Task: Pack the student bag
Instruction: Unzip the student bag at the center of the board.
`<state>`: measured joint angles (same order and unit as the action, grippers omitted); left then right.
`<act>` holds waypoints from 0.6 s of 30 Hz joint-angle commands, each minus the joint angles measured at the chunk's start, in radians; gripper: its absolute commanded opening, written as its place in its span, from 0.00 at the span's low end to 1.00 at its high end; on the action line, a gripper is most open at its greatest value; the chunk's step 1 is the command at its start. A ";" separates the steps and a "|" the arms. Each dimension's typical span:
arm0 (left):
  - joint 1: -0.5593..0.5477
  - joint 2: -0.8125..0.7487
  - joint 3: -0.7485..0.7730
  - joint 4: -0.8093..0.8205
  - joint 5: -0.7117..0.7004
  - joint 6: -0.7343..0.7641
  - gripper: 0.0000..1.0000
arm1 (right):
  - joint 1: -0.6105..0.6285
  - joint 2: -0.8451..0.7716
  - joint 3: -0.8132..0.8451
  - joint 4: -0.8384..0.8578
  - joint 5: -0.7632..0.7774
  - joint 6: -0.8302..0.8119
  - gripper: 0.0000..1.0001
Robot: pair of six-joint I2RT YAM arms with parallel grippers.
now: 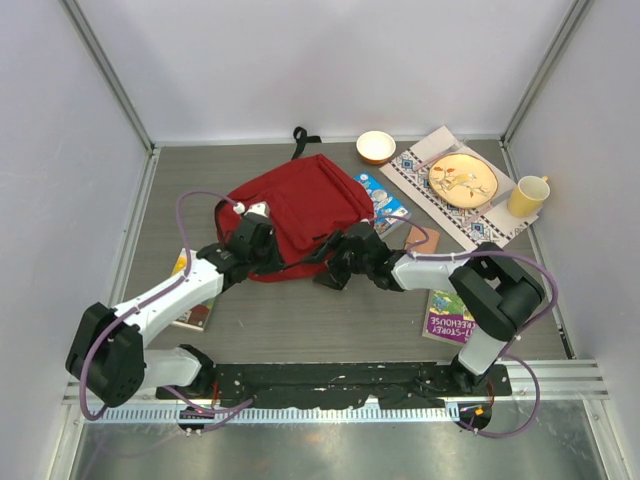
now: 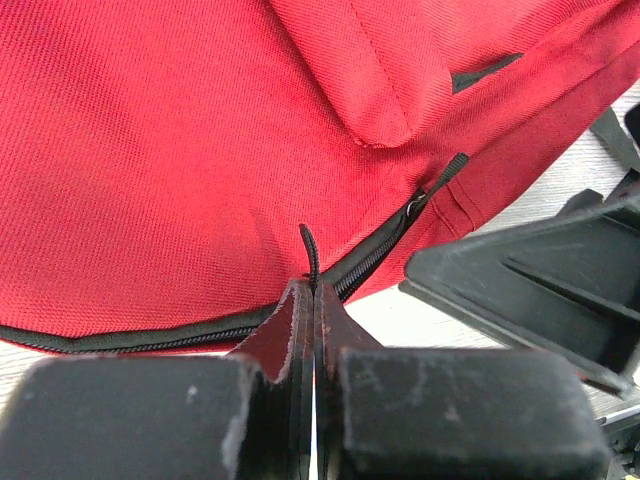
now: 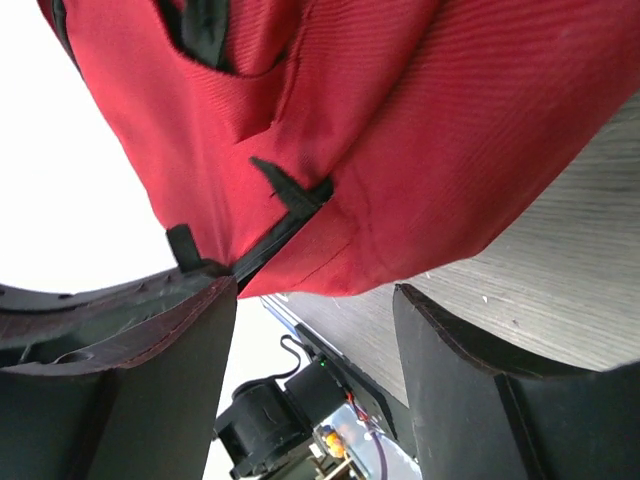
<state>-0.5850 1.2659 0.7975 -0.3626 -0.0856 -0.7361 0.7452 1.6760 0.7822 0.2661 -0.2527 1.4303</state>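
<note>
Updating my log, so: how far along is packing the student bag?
Done: nothing visibly; a book lies on the table outside the student bag, whose zipper looks closed. In hand: the left tool is shut on a black cord at the zipper; the right tool is open beside the bag. Left: opening and loading.

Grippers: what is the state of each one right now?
Left gripper: closed on a black zipper pull of the student bag.
Right gripper: open, holding nothing.

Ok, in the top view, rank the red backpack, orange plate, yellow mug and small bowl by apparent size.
1. red backpack
2. orange plate
3. yellow mug and small bowl look alike; not ranked.
</note>
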 commanded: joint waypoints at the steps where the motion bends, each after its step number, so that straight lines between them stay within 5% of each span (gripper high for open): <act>1: -0.016 -0.046 0.026 0.031 0.006 -0.002 0.00 | 0.008 0.016 0.051 0.073 0.056 0.087 0.68; 8: -0.030 -0.056 0.022 0.033 0.018 0.018 0.00 | 0.008 0.094 0.115 0.096 0.090 0.113 0.60; 9: -0.032 -0.059 0.020 0.034 0.020 0.020 0.00 | 0.008 0.105 0.120 0.108 0.086 0.113 0.50; 10: -0.032 -0.060 0.019 0.033 0.018 0.021 0.00 | 0.008 0.114 0.124 0.122 0.082 0.113 0.25; 12: -0.030 -0.066 0.017 0.030 0.012 0.020 0.00 | 0.006 0.114 0.126 0.128 0.085 0.095 0.03; 18: -0.032 -0.106 0.006 -0.044 -0.100 0.020 0.00 | -0.004 0.047 0.166 -0.031 0.159 -0.153 0.01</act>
<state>-0.6048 1.2182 0.7971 -0.3645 -0.1150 -0.7250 0.7460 1.7916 0.8837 0.2981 -0.1764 1.4643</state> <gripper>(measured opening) 0.009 0.052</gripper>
